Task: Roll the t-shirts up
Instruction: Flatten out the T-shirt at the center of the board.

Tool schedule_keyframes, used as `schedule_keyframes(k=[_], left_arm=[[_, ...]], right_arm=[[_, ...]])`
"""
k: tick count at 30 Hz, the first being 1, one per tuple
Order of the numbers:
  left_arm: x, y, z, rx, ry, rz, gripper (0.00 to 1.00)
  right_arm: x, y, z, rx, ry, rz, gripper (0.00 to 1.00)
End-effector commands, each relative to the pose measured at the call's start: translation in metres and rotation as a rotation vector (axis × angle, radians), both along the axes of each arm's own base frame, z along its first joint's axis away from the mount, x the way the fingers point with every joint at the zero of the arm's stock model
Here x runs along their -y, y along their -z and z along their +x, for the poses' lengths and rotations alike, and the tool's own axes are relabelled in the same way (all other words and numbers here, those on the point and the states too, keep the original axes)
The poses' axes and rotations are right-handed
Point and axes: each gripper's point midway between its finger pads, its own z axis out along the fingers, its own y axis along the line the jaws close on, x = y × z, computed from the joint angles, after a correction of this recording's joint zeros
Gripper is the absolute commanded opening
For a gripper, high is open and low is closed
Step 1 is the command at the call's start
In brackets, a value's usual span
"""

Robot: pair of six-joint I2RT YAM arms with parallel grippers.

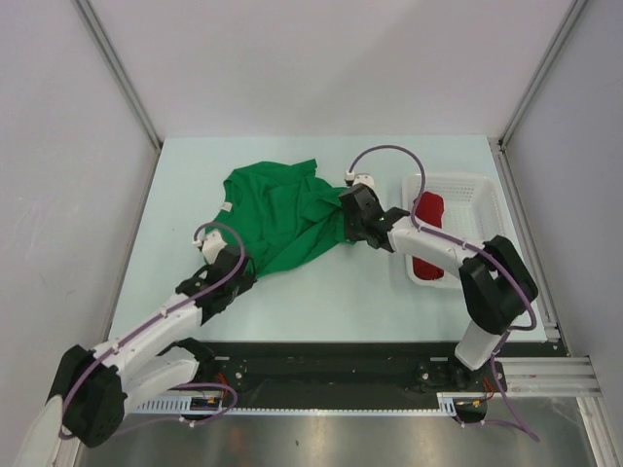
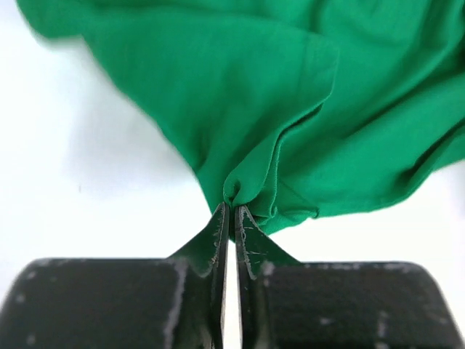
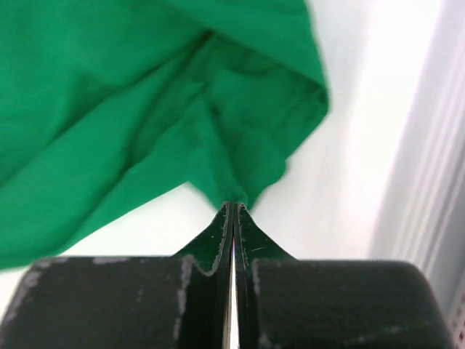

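The green t-shirt (image 1: 282,214) lies crumpled on the pale table (image 1: 321,302), to the left of the white mesh basket (image 1: 482,195), as I hold it with both arms from my remote station. The cloth is bunched and ridged rather than spread flat. A small white neck label (image 1: 226,206) shows at the edge of the shirt farthest from the basket.

The right gripper (image 3: 232,207) sits between the shirt and the basket, just beside the basket's left wall. Its jaws are pressed together on a pinch of green hem, and folds fan away from the tips in the right wrist view.

The left gripper (image 2: 231,211) is well apart from the basket, at the shirt's near corner on the side away from it. Its jaws are all but together, and a gathered tuck of green fabric is nipped between the tips. In the left wrist view the cloth rises from that pinch in taut creases.

The red t-shirt (image 1: 426,209) lies inside the basket as a compact roll along its left wall. The right forearm crosses over it, so its middle is hidden from the overhead camera.
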Motion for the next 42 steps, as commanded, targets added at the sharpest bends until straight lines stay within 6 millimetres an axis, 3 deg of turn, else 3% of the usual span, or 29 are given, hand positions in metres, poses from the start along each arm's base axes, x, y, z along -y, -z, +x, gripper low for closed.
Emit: schedule_keyframes(k=[1, 5, 7, 8, 10, 12, 16, 18, 20, 24, 28, 34, 42], left_arm=[[0.014, -0.002, -0.005, 0.079, -0.008, -0.182, 0.11], [0.012, 0.012, -0.016, 0.065, -0.002, -0.201, 0.12], [0.005, 0.014, -0.018, 0.065, -0.032, -0.179, 0.08], [0.002, 0.013, -0.019, 0.062, -0.044, -0.172, 0.06], [-0.010, 0.016, -0.023, 0.048, -0.104, -0.144, 0.00], [-0.023, 0.015, -0.028, 0.026, -0.159, -0.105, 0.00], [-0.050, -0.020, -0.016, 0.098, -0.232, -0.014, 0.00], [-0.055, -0.038, -0.007, 0.138, -0.240, 0.001, 0.00], [-0.058, -0.046, -0.004, 0.145, -0.239, 0.029, 0.00], [-0.069, -0.036, -0.011, 0.090, -0.280, 0.076, 0.00], [-0.065, -0.030, -0.009, 0.093, -0.250, 0.048, 0.00], [-0.066, -0.029, -0.009, 0.088, -0.244, 0.053, 0.00], [-0.062, -0.030, -0.004, 0.091, -0.228, 0.041, 0.00]], right_arm=[[-0.008, -0.013, -0.038, -0.004, -0.073, -0.028, 0.00], [0.003, 0.005, -0.075, -0.058, -0.095, -0.064, 0.00], [0.019, -0.002, -0.078, -0.036, -0.049, -0.071, 0.00], [0.035, -0.001, -0.078, -0.042, -0.013, -0.097, 0.00], [0.057, -0.015, -0.068, 0.002, 0.039, -0.134, 0.00], [0.079, -0.034, -0.056, 0.033, 0.097, -0.099, 0.00], [0.100, -0.065, -0.046, 0.077, 0.144, -0.017, 0.00], [0.086, -0.067, -0.047, 0.051, 0.102, 0.072, 0.01], [0.071, -0.062, -0.046, 0.035, 0.100, 0.113, 0.14], [0.029, -0.027, -0.054, -0.097, 0.046, 0.199, 0.33], [0.000, -0.019, -0.047, -0.066, -0.015, 0.219, 0.51], [0.000, 0.005, -0.034, -0.044, -0.051, 0.135, 0.57], [-0.007, 0.035, -0.031, -0.070, -0.129, 0.075, 0.58]])
